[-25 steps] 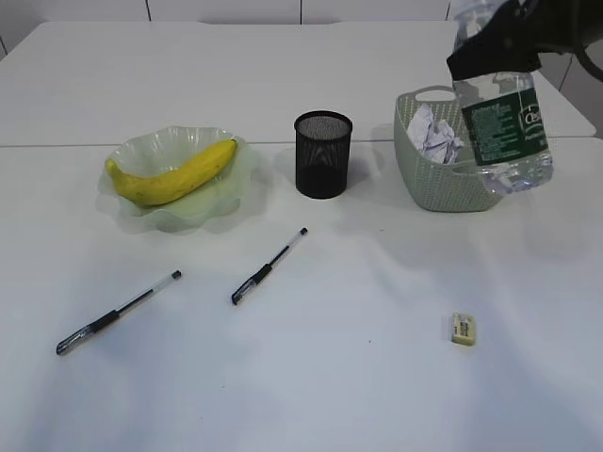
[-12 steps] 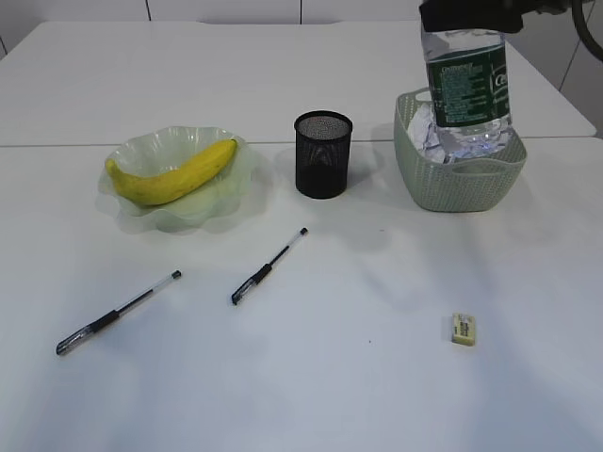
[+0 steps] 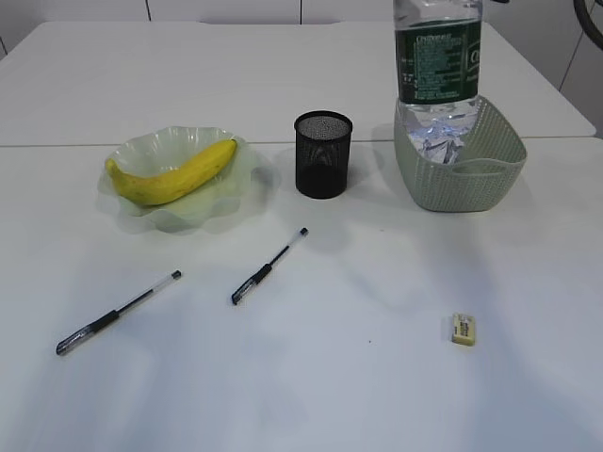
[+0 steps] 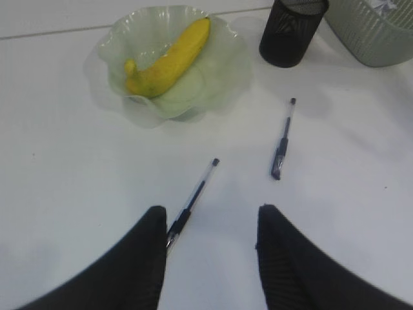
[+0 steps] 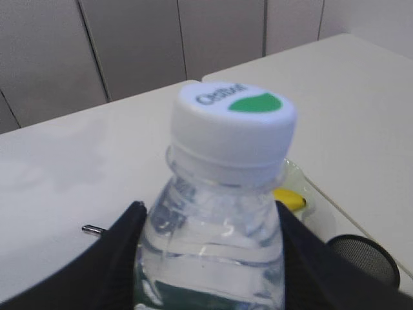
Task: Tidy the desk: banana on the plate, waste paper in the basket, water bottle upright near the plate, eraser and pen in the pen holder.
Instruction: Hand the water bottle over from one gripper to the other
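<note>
My right gripper is shut on the water bottle, clear with a green label and white cap; it hangs upright above the basket's left part. The gripper itself is above the exterior view's top edge. The banana lies on the pale green plate. Crumpled waste paper lies in the grey-green basket. Two pens and the yellow eraser lie on the table. The black mesh pen holder stands beside the plate. My left gripper is open above the table, near one pen.
A seam crosses the white table behind the plate. The left wrist view also shows the plate with the banana, the second pen, the pen holder and the basket's wall.
The bottle has turned upright, moved left and risen from beside the basket's right side to above its left part. Nothing else on the table has moved.
</note>
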